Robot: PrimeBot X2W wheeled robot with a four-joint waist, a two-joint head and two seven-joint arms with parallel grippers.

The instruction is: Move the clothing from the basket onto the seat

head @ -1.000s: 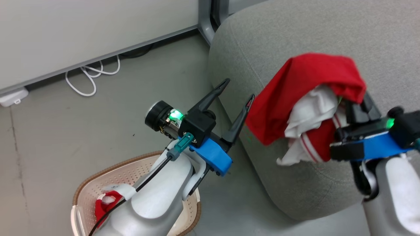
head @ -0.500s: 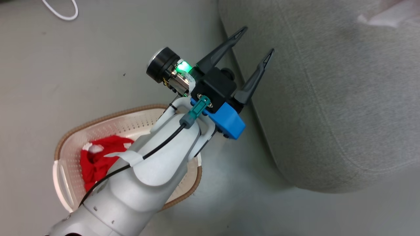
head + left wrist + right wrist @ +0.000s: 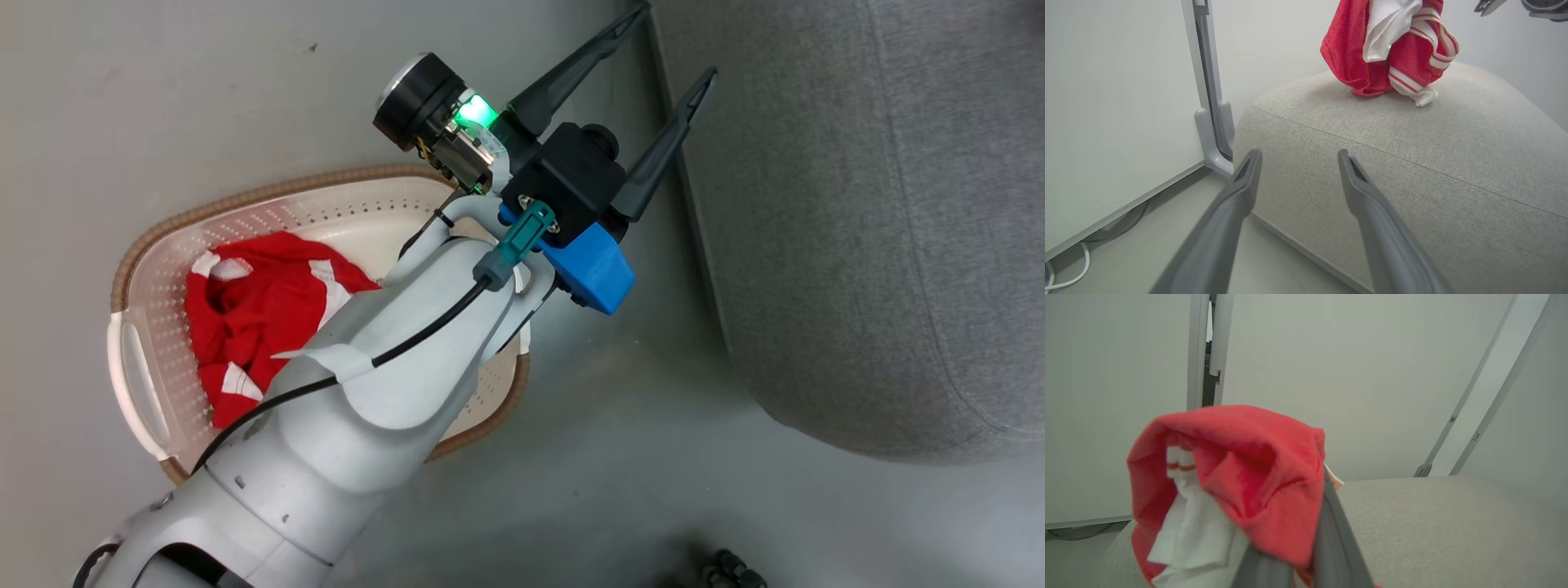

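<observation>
- Head view: one left gripper [image 3: 673,41], fingers spread wide and empty, hovers just beside the seat [image 3: 857,204], over the floor [image 3: 122,98]. One basket [image 3: 269,192] stands on the floor near the seat, not touching it. One red garment [image 3: 261,310] lies crumpled inside it.
- Left wrist view: the left gripper's two fingers [image 3: 1241,196] point at the seat's side, with nothing between them. A second garment [image 3: 1347,53], red with white stripes, hangs over the seat's top, its lowest fold touching the cushion.
- Right wrist view: one right gripper [image 3: 1302,561] is clenched on the second garment, which drapes over its fingers above the seat.
</observation>
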